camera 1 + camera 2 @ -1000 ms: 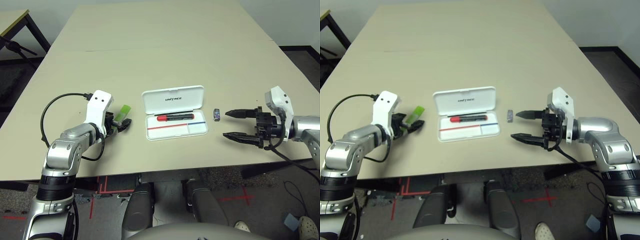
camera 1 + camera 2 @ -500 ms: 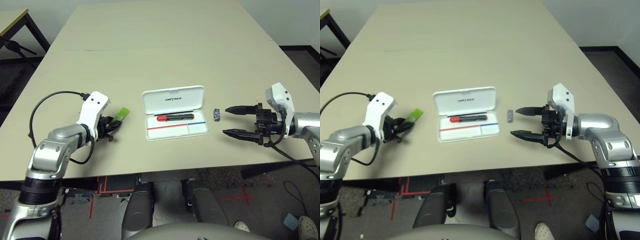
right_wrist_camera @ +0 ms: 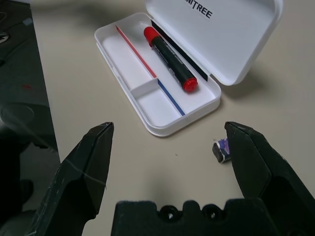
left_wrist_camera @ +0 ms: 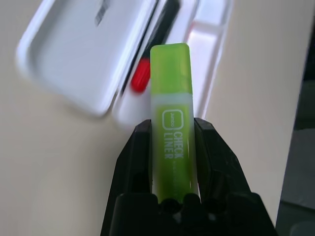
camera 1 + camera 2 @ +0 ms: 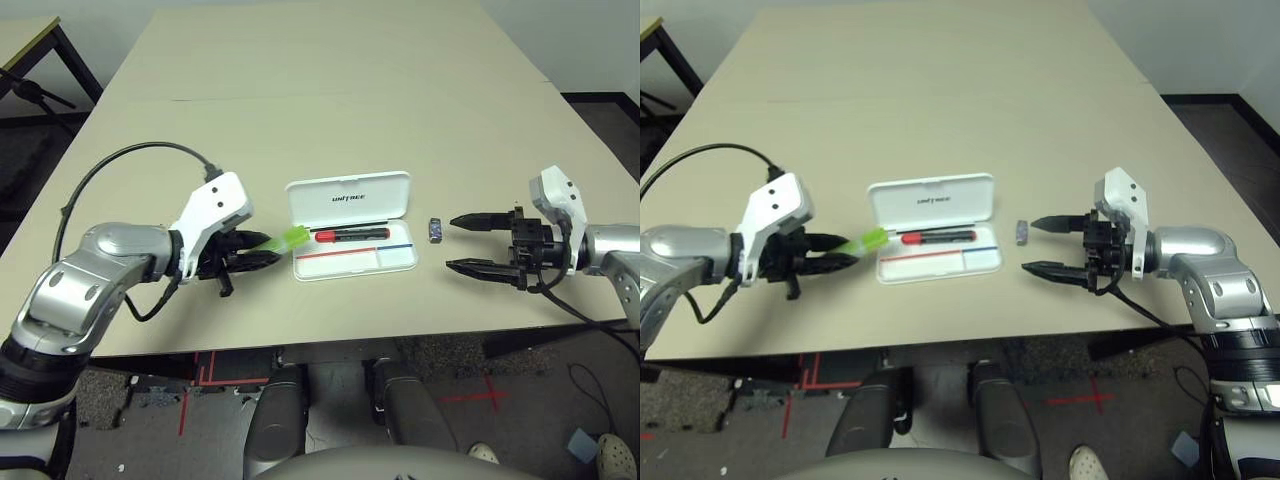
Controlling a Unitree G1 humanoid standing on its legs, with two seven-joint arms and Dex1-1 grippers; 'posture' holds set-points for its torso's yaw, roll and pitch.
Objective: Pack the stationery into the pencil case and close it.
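The white pencil case [image 5: 351,225] lies open at the table's [image 5: 330,90] near middle, a red marker [image 5: 351,235] inside. The left gripper [image 5: 262,252], reaching slantwise down toward the case's left end, clamps a green highlighter [image 4: 171,118]; the left wrist view shows its printed label. The right gripper [image 5: 468,242], fingers wide apart, points at a small blue block [image 3: 222,149] beside the case's right end.
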